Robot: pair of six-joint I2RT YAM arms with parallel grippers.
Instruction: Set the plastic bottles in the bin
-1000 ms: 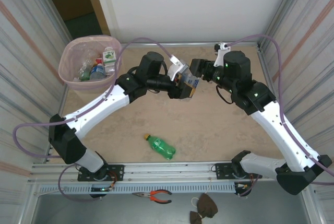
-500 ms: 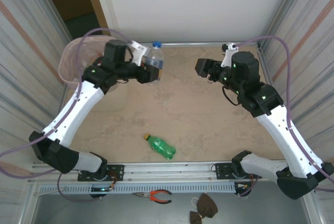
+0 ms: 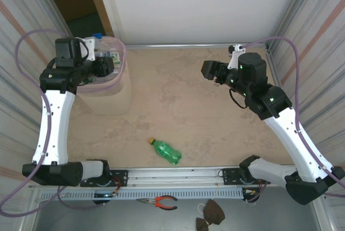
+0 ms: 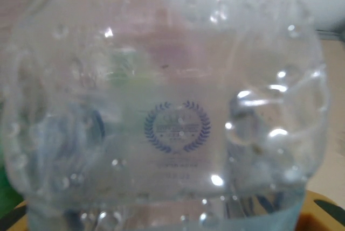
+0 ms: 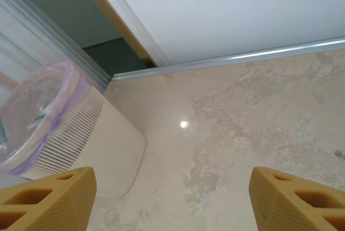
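Left gripper (image 3: pixel 104 65) clamped on the clear bottle (image 4: pixel 172 107), right over the bin (image 3: pixel 110 97), so release only once it hangs squarely inside the rim, right gripper (image 5: pixel 170 190) spread wide and empty, one green bottle (image 3: pixel 166 152) lying near the front edge.

Pink-rimmed beige bin (image 3: pixel 110 99), clear blue-capped bottle (image 4: pixel 172 123), green bottle (image 3: pixel 166 152)

A clear bottle (image 4: pixel 172 128) with a blue cap and a blue wreath emblem is pressed between the left fingers (image 4: pixel 318 223), over the mouth of the bin (image 3: pixel 116 93). The bin has a pale pink rim and a beige slatted body. It stands upright just below those fingers, with other bottles (image 3: pixel 112 56) inside. A green bottle (image 3: pixel 165 151) with a yellow cap lies on its side, well apart from the right fingers (image 5: pixel 48 198).
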